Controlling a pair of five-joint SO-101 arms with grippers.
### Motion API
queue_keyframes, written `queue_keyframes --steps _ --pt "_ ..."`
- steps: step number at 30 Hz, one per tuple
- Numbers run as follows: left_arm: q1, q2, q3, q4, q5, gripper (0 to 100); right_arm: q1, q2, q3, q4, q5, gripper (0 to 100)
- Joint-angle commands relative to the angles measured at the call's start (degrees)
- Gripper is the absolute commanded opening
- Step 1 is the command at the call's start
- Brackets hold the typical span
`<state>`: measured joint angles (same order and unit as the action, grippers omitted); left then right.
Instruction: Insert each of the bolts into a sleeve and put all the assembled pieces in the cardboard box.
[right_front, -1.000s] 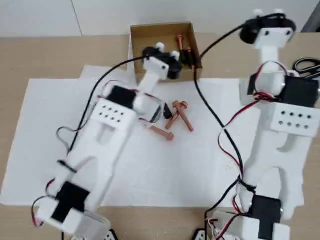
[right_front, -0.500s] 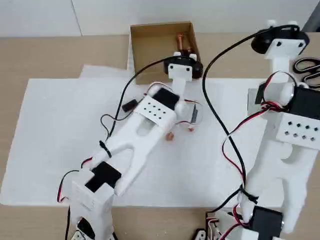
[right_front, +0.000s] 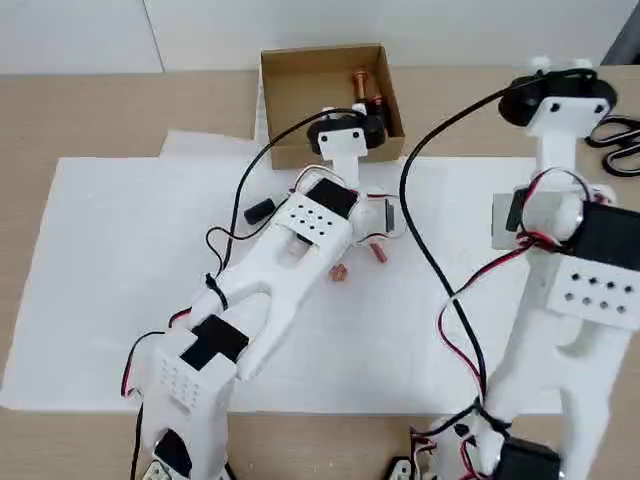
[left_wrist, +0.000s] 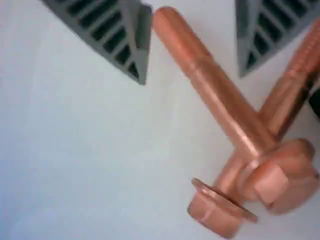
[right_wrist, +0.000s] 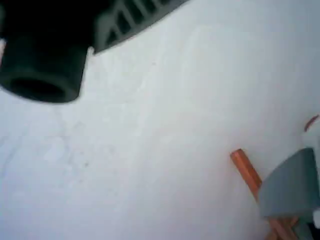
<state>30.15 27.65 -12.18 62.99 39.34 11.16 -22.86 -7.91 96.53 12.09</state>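
The left gripper (left_wrist: 192, 72) is spread wide and empty, with a bolt (left_wrist: 215, 105) laid between its tips. A sleeve (right_wrist: 42, 67) is seen at the right gripper (right_wrist: 85, 30); its grip cannot be told.

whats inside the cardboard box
Two copper bolts, each in a black sleeve, lie by the right wall of the box. The left arm covers the near right corner, so anything there is hidden.

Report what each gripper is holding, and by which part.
Left gripper: nothing; its fingers stand open either side of a bolt. Right gripper: a black sleeve, seemingly by its upper end.
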Motion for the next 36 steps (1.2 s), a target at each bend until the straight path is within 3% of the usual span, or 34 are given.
queue_keyframes --steps 1,27,36 --pt "-0.26 0.62 -2.68 -1.14 0.35 11 0.22 -2.86 -0.18 -1.10 0.53 8.2" --pt "0.00 2.81 -2.68 -2.37 0.44 11 0.22 -3.03 2.29 -1.10 0.53 8.0" --pt "0.09 2.81 -2.33 -3.96 0.35 4 0.22 -3.03 2.29 -1.19 0.44 8.0"
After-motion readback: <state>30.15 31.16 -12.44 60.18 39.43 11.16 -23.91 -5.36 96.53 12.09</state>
